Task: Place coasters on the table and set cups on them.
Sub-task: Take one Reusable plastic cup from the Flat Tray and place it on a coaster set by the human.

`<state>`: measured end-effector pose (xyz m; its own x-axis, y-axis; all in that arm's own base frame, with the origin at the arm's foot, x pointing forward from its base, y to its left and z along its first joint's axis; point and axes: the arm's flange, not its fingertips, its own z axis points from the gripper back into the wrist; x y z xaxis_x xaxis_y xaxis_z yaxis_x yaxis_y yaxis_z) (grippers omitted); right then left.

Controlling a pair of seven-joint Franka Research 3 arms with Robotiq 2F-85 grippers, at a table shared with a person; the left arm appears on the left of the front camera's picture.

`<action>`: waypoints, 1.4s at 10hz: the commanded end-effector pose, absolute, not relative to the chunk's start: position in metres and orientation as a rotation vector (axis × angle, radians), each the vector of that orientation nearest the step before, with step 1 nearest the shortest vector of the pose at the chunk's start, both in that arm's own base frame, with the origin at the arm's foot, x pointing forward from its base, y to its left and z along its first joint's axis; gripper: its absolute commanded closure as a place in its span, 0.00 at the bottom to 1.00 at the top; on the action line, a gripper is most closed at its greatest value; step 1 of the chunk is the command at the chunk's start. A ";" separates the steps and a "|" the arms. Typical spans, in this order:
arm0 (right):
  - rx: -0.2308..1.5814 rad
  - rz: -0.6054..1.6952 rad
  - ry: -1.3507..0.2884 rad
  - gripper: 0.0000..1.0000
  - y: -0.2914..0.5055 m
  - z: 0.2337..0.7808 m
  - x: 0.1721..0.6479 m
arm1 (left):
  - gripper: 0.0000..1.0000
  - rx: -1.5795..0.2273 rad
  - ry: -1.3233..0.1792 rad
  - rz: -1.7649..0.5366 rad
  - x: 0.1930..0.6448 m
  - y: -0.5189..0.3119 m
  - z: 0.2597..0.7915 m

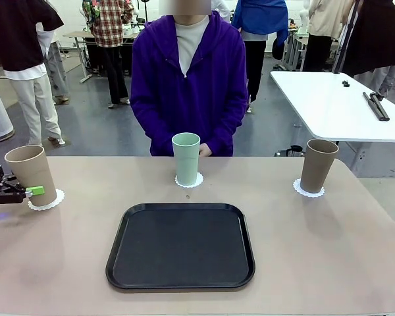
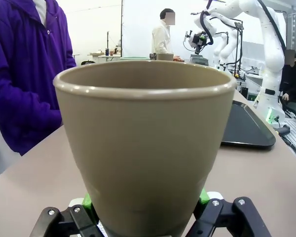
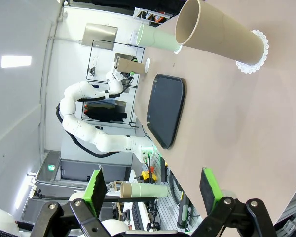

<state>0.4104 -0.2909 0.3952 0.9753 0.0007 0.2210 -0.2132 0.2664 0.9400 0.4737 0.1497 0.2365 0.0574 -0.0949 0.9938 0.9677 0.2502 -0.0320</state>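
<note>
Left claw (image 1: 34, 191) clamped on taupe cup (image 1: 31, 174) atop doily (image 1: 47, 200); right claw (image 3: 153, 190) spread apart, well away.

Bright, even overhead light fills all three views. On the counter (image 1: 329, 263) the shadows are soft and faint, with a dull sheen on the black tray (image 1: 181, 245). In the left wrist view the near taupe cup (image 2: 145, 148) looms large and slightly soft. The right wrist view is rolled sideways, its edges bowed by the wide lens, with a glaring ceiling lamp (image 3: 16, 61).
</note>
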 end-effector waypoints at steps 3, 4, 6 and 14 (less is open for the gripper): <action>1.294 0.143 -0.184 0.00 -0.290 0.397 0.413 | 0.17 -0.954 -1.239 -1.057 0.484 0.156 0.240; 1.294 0.143 -0.184 0.00 -0.290 0.397 0.413 | 0.17 -0.955 -1.245 -1.041 0.487 0.159 0.241; 1.294 0.143 -0.184 0.00 -0.290 0.397 0.413 | 0.17 -0.956 -1.234 -1.012 0.499 0.164 0.238; 1.294 0.143 -0.184 0.00 -0.290 0.397 0.413 | 0.17 -0.960 -1.220 -1.034 0.500 0.166 0.222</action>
<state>0.4104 -0.2909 0.3952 0.9753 0.0007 0.2210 -0.2132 0.2664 0.9400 0.4987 0.1659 0.2187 0.0692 -0.0933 0.9932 0.9607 0.2746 -0.0411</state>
